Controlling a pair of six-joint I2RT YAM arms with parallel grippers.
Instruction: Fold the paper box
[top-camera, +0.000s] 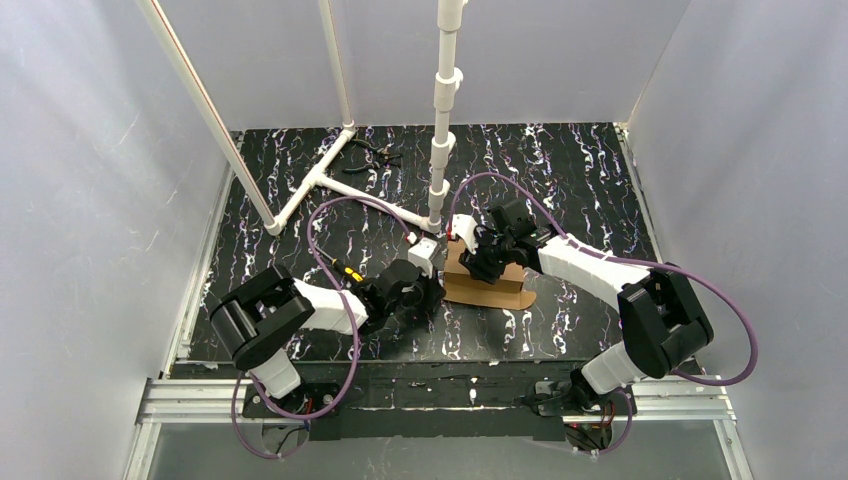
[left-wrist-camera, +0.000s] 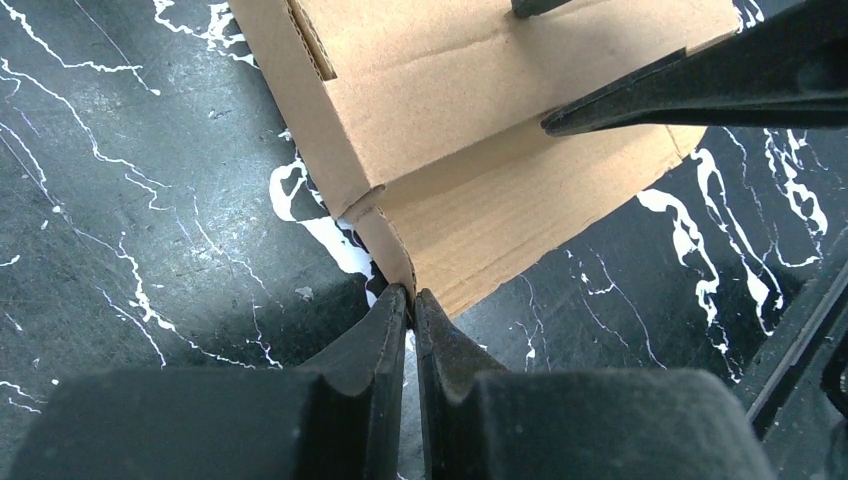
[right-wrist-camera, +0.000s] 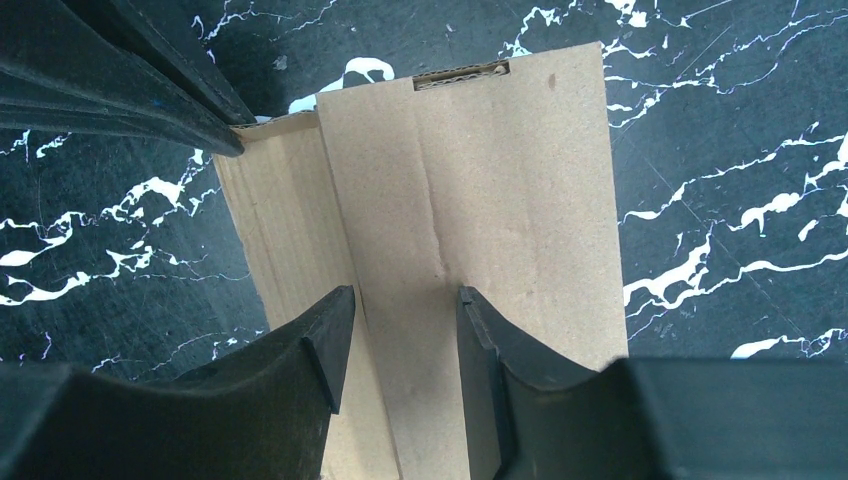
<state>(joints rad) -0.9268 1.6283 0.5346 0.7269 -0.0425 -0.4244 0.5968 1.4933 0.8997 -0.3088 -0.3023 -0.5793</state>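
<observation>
From above, the box sits on the bench in the middle, just ahead of the two arms, with part of it raised and one rounded flap lying flat toward the near right. The left gripper meets its left edge and the right gripper bears on it from the far side, likely one arm steadying while the other works a fold. A white pipe frame and pliers lie far off on the left

At the left wrist, the gripper is closed to a thin slit, and a small corner tab of the box runs right into its tips, so it seems to pinch that tab, probably to anchor the corner. The card is plain brown corrugated, matte, with a slot cut near one crease and a raw fluted edge. The bench is glossy black with white veining

At the right wrist, the gripper is open, its fingers spread over a flat panel with nothing between them. It seems to be pressing or guiding the panel, not grasping. A lower strip of card runs alongside on the left, and a faint crease runs down the panel
</observation>
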